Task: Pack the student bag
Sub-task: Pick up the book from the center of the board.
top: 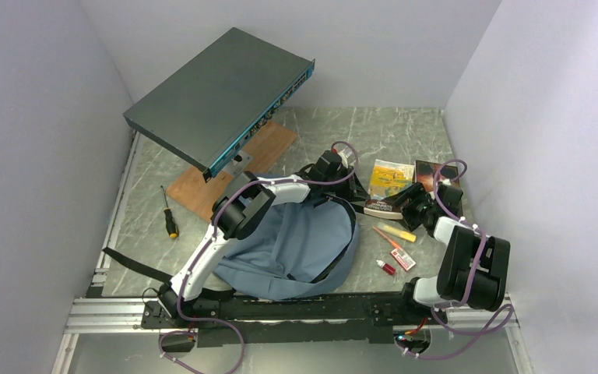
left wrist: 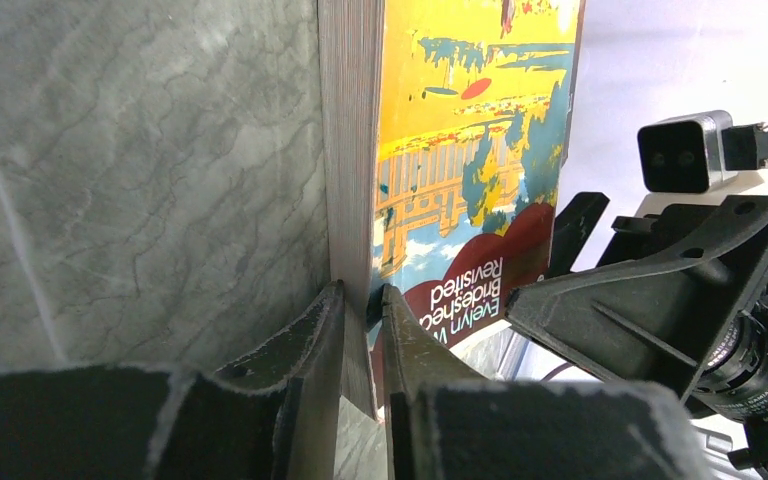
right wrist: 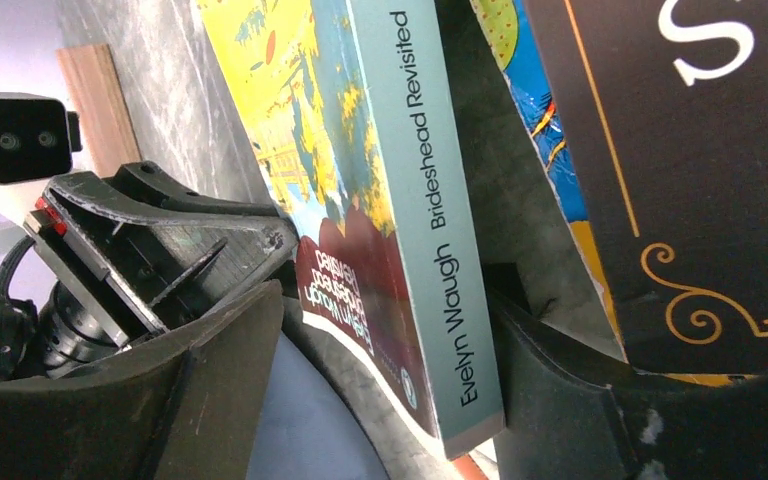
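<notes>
The blue-grey student bag [top: 296,245] lies flat at the near middle of the table, under my left arm. Just right of it a paperback [top: 380,208] lies cover up; its yellow and dark red cover [left wrist: 460,150] reads Brideshead Revisited. My left gripper [left wrist: 365,320] is shut on the book's lower corner, with the page block pinched between its fingers. My right gripper [right wrist: 385,300] stands open around the same book [right wrist: 400,150]. The spine lies against the right finger [right wrist: 560,390]. The left finger [right wrist: 220,370] is clear of the cover.
A dark book [top: 430,170] lies to the right of the paperback. Markers [top: 395,231] and a small red bottle [top: 387,267] lie near the right arm. A grey metal box [top: 218,97] sits tilted over a wooden board [top: 269,148]. A screwdriver [top: 169,218] lies at the left.
</notes>
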Tool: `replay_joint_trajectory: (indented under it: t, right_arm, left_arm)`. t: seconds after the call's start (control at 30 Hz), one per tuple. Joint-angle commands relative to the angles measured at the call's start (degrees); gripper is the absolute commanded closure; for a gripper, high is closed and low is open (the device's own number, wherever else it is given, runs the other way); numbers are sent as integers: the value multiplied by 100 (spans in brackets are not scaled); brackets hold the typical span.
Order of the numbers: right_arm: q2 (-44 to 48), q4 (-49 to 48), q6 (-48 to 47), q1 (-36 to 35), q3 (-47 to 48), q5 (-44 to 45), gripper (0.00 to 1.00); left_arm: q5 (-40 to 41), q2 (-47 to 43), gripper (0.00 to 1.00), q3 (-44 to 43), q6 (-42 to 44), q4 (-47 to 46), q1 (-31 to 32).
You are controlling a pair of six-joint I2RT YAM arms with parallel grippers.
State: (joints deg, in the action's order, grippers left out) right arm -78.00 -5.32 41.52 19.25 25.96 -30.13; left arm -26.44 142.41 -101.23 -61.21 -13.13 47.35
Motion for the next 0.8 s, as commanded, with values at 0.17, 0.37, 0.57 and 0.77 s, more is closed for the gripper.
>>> replay_joint_trajectory:
  t: [0.17,0.37,0.57,0.77]
  right_arm:
    - [80,-646,-228,-76,252,21,45]
    - [237,-339,-410,-210,581,313,81]
    - [736,843,-820,-482,1339,912,100]
    - [1192,1753,-1242,-618,2219,1136,100]
  left_arm:
    - [-262,-41,75,282,187,653,178]
    - [-50,-504,52,222,762,1278,121]
    - [304,-1422,34,386,1482,1977,34]
    - [393,-2725,21,755,2077,2393,34]
